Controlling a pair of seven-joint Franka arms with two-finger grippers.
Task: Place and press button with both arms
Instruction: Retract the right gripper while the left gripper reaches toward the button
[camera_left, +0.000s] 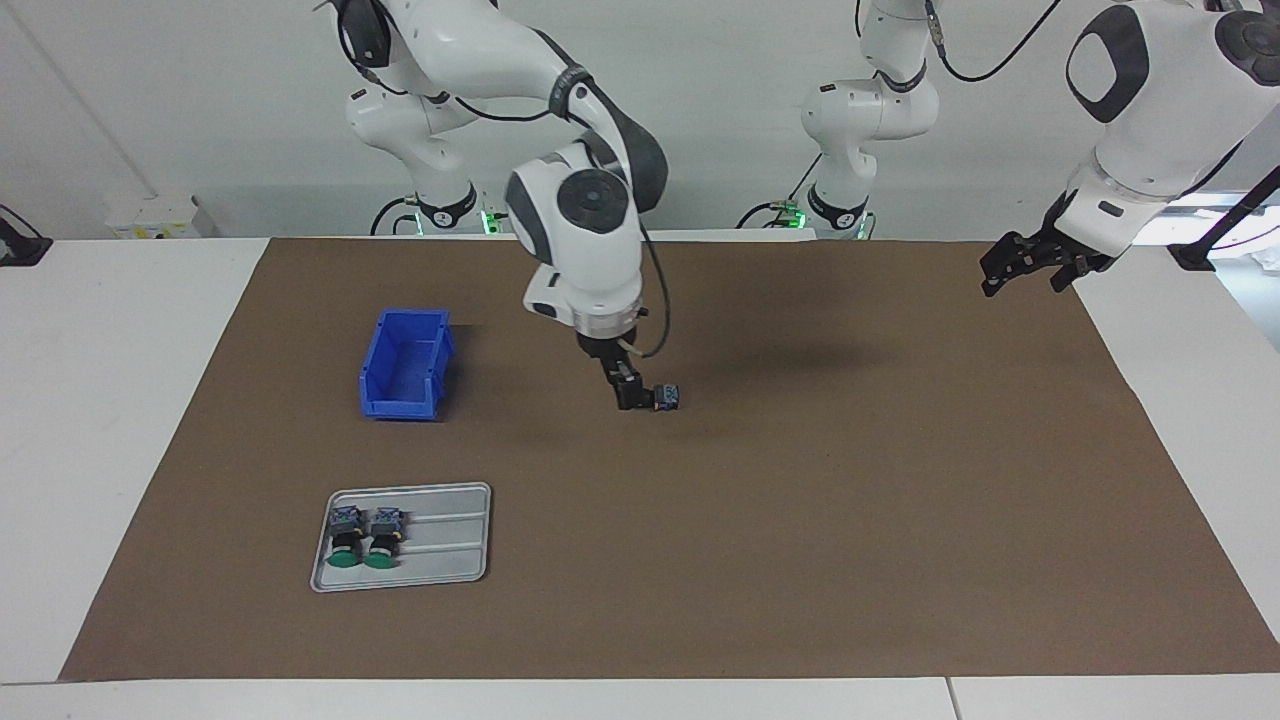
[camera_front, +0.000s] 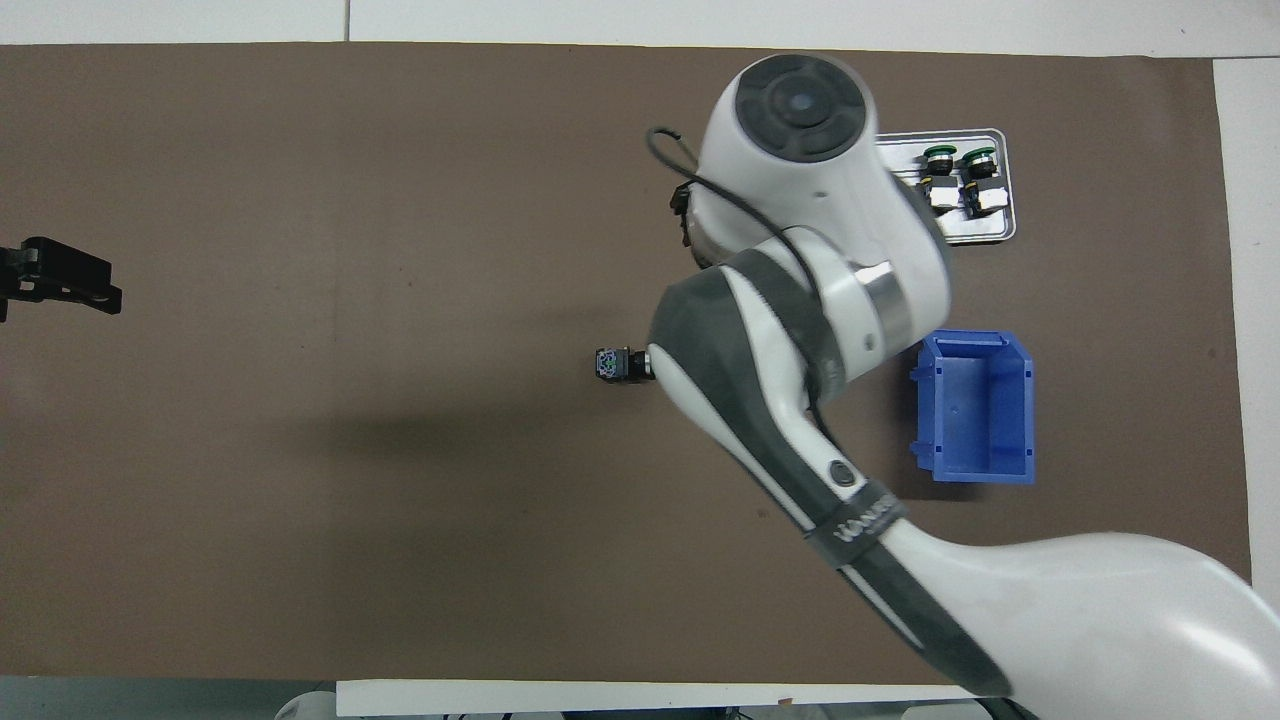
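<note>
Item: right gripper (camera_left: 633, 398), mine. Position: over the middle of the brown mat (camera_left: 800, 520), hanging low. Contents: nothing; one button (camera_left: 664, 397) is below, lying sideways, grey-blue block end pointing toward the left arm's end of the table. Whether it touches the mat I cannot tell; its green cap is hidden.

Item: left gripper (camera_left: 1030, 265). Position: raised over the mat's edge at its own end of the table; waiting. Fingers look spread, nothing in them.

Item: grey tray (camera_left: 450, 545), toward my end of the table. Contents: two more buttons (camera_left: 365, 535), lying side by side, green caps pointing away from the robots.

Item: blue bin (camera_left: 405, 365), nearer to the robots than the tray. Nothing visible inside.

Step in hand, by my judgement: my arm moving away from the placed button, about midway through the task.

Next move calls for: the left arm coming in to press.

Writing: a dark band on my arm carries lettering, seemingly "WANLI…"; not fully legible. No other labels readable.
</note>
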